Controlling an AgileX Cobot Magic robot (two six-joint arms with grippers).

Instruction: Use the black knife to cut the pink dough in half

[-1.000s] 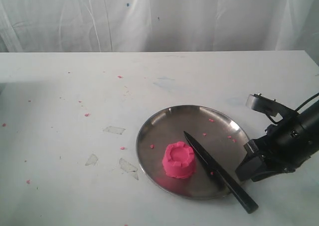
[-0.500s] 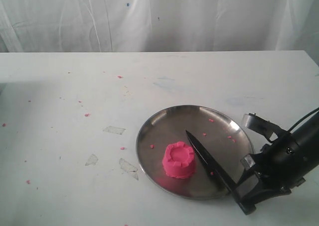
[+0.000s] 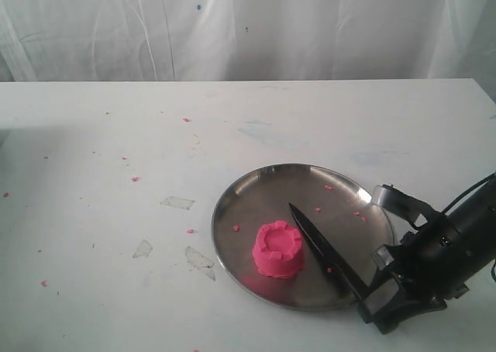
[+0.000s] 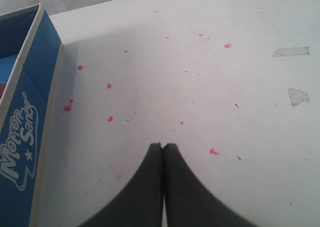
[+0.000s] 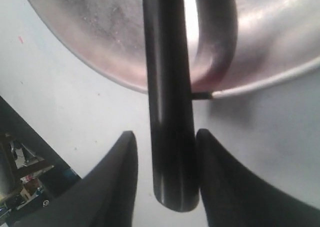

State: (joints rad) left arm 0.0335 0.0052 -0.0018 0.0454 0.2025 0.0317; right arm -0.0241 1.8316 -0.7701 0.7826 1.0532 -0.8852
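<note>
1. The pink dough (image 3: 278, 249) sat as one whole castle-shaped lump in the lower left part of the round steel plate (image 3: 263, 188), right of centre in the lower half of the exterior frame.
2. The black knife (image 3: 325, 251) lay slanted across the plate just to the right of the dough, tip toward the plate's middle, handle running over the rim at lower right.
3. The right gripper (image 3: 377, 309) was low at the lower right of the exterior frame, over the handle end.
4. In the right wrist view, its fingers (image 5: 120, 179) stood parted on either side of the knife handle (image 5: 170, 137), close to it, with a gap visible on at least one side.
5. The left gripper (image 4: 163, 146) had its fingers pressed together, grasping nothing, above the white counter (image 4: 200, 77) scattered with pink crumbs (image 4: 213, 151).
6. A blue box (image 4: 25, 112) stood at the left edge of that view.
</note>
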